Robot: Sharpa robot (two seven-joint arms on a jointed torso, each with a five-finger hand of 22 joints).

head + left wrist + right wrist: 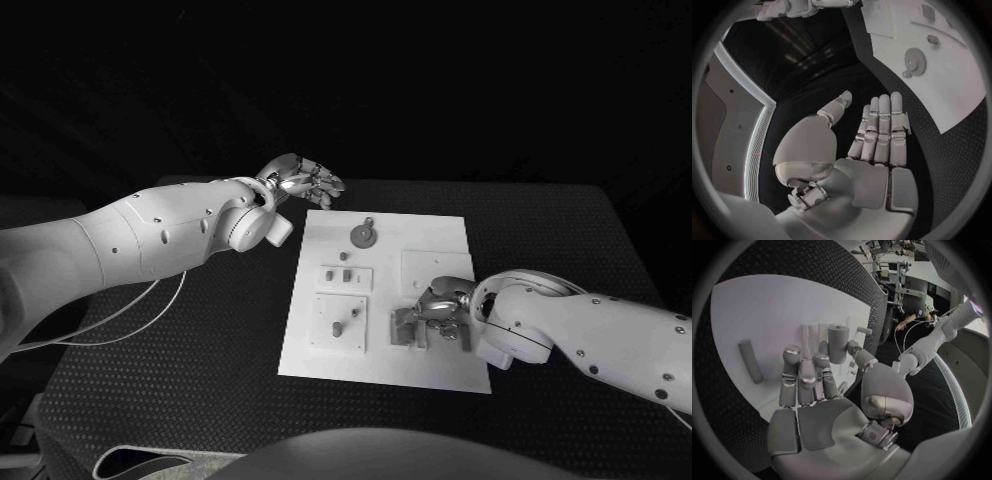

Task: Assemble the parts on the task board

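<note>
From the head view the board [378, 300] lies mid-bench with some parts seated in its small plates near the left edge, a gear [364, 235] toward the far edge, and loose parts [405, 327] by the near right corner where the right robot hand [441, 308] hovers, so the work looks partly done. The left wrist view shows the left robot hand [870, 145] flat, fingers straight, holding nothing, off the board's far left corner. In the right wrist view the right robot hand [817, 385] reaches over upright cylinders [837, 342] (whether it grips one I cannot tell), and a loose rod [749, 361] lies unplaced.
</note>
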